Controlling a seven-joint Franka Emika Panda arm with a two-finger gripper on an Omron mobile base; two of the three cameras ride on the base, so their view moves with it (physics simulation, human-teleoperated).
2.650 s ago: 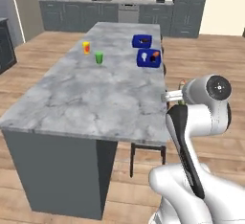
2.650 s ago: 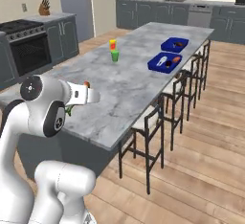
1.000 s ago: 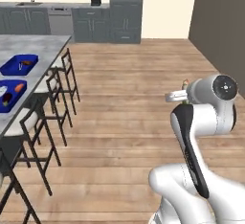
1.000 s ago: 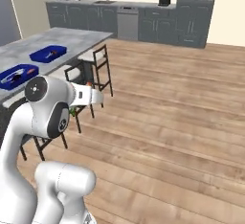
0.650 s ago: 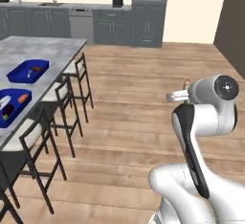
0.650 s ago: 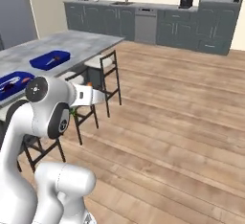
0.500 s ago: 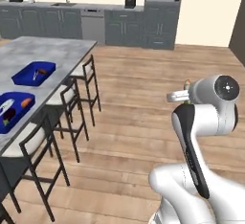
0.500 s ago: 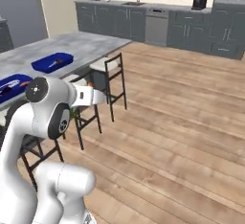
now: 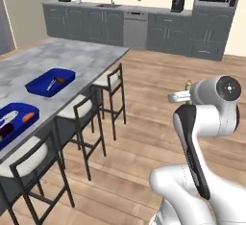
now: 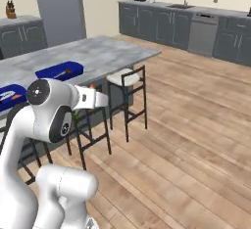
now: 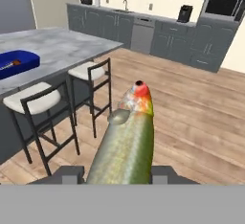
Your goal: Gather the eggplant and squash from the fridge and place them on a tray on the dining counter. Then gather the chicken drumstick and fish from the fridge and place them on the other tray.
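left base view: a long grey marble table [image 9: 72, 63] runs along the left with black-framed stools [image 9: 110, 82] tucked under it; two shallow blue rectangular trays sit on it, the far tray [image 9: 41, 85] holding small items i cannot identify, the near tray [image 9: 14, 123] at the left edge holding something orange and something dark. the white arm rises at the lower right, well apart from the table. right base view: the same table and both blue trays lie to the left, the arm's forearm reaching out over the wooden floor [image 10: 196, 140]. hand view: the end effector [image 11: 115, 173] is partly closed around a long silvery-green fish with a reddish head [image 11: 127, 141], which sticks out ahead between the two dark tips; one blue tray shows at the far left on the table. judging by this, the fish is being carried to the dining table, the second half of the task. the next move calls for bringing the base close to the table, reaching over the meat tray and lowering the fish into it before letting go.
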